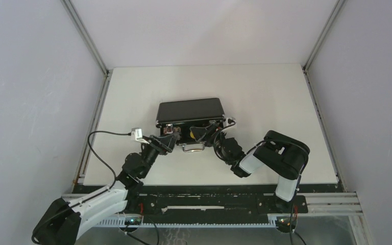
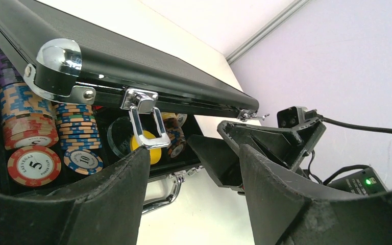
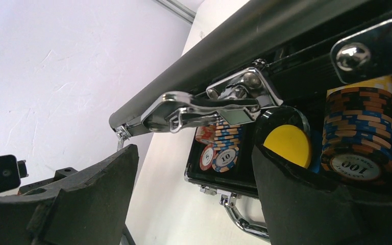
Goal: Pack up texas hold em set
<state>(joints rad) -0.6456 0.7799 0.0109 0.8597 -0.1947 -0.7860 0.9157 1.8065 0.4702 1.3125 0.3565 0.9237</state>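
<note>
The black briefcase [image 1: 190,111] sits mid-table with its lid partly lowered over the base. Chip stacks [image 2: 33,127] and a yellow button [image 2: 150,150] show inside; the chip stacks [image 3: 358,132] and the yellow button [image 3: 288,144] also show in the right wrist view. The metal handle [image 1: 192,148] sticks out at the near side. My left gripper [image 1: 167,138] is open at the case's near left front, just under a silver latch [image 2: 144,120]. My right gripper [image 1: 207,133] is open at the near right front, below the other latch [image 3: 204,107]. The card deck and triangle token are hidden.
The white table [image 1: 265,102] lies inside grey walls with metal rails [image 1: 87,38] at the corners. A black cable [image 1: 102,135] with a white plug runs to the left arm. The arm bases stand on the near rail.
</note>
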